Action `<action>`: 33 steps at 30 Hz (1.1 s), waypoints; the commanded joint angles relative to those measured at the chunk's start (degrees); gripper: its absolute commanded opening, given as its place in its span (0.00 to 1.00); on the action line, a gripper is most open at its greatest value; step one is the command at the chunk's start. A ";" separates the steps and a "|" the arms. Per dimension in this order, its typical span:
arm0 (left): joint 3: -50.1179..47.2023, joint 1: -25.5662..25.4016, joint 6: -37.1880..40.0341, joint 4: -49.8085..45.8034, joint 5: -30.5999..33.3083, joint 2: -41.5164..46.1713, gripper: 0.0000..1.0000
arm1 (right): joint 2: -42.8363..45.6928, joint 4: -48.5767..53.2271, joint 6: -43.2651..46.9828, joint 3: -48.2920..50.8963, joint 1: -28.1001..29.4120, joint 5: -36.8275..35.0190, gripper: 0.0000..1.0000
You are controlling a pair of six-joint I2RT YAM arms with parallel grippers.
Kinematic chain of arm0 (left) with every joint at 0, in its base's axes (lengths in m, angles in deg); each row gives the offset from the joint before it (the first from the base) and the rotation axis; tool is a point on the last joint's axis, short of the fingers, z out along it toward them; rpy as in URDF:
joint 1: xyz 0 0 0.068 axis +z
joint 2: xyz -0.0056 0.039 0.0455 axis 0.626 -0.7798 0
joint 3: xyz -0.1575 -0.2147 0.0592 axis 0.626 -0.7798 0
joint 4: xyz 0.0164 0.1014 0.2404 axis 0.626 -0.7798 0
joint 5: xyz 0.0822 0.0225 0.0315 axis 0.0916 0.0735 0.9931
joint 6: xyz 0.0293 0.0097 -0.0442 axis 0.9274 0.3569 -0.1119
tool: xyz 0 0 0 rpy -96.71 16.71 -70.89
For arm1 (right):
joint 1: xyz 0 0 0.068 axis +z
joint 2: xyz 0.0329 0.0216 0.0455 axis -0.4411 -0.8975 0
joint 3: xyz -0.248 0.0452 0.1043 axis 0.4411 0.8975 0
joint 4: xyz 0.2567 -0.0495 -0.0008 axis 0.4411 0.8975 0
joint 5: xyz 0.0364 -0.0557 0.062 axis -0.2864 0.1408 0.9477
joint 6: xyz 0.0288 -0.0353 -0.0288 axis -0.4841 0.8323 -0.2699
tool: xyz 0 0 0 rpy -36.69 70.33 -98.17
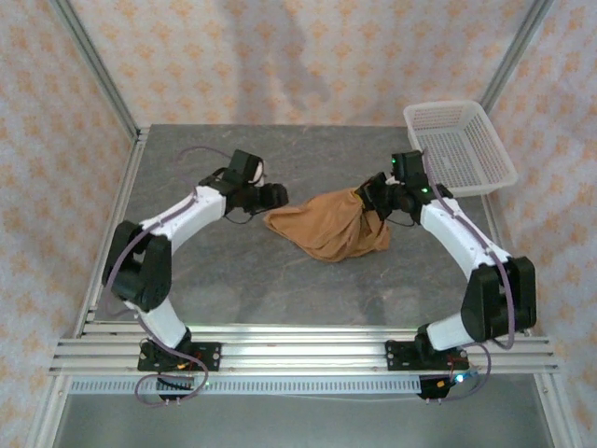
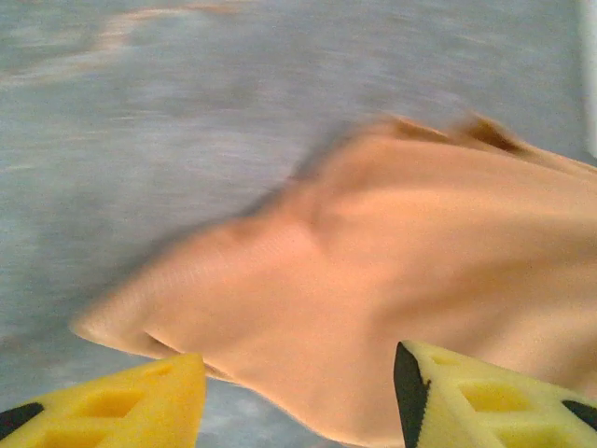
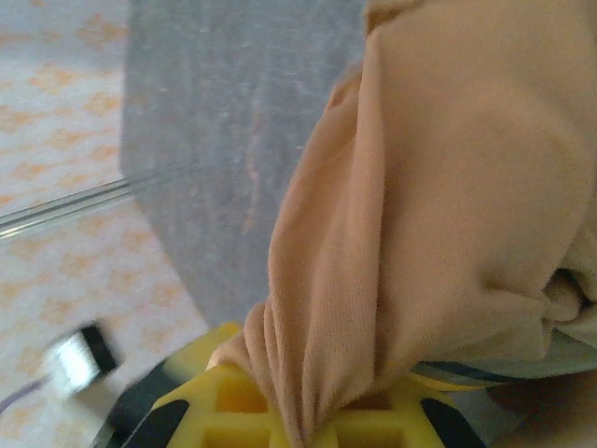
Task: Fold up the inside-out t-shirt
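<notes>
Cloth from above: the inside-out t-shirt [image 1: 326, 226] lies bunched on the table [image 1: 233, 280]. Left wrist: the left gripper [image 2: 300, 373] stands open and empty beside its edge. Right wrist: the right gripper [image 3: 298, 411] is closed on a gathered fold. The shirt looks soft and light and will likely sag, so corners are best to grasp.

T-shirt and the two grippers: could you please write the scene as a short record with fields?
t-shirt: tan, bunched in a heap on the table, not folded
left gripper: open, at the heap's left end, holding nothing
right gripper: shut on a gathered bunch of the t-shirt at the heap's right end
basket: white, at the far right corner, looks empty
</notes>
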 commanded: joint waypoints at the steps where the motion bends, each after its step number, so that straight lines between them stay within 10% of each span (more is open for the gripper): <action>1: -3.61 -4.64 5.11 7.27 0.02 4.10 0.60 | -0.36 -3.22 0.30 -0.65 -0.29 -0.20 0.00; 19: 5.50 -22.06 1.91 25.52 6.28 -11.42 0.91 | -0.69 -2.97 -0.63 -0.15 0.24 -0.98 0.00; 22: 9.18 -21.61 1.70 23.26 6.90 -13.44 0.66 | -0.78 -2.20 0.13 -0.04 0.19 -1.23 0.00; 25: 12.72 -20.48 1.31 18.32 6.68 -14.90 0.00 | -1.09 -1.12 1.43 0.05 -0.20 -1.61 0.00; 33: 15.87 -19.20 3.71 7.67 3.21 -5.43 0.00 | -3.91 6.43 9.92 -2.08 -2.79 -5.43 0.00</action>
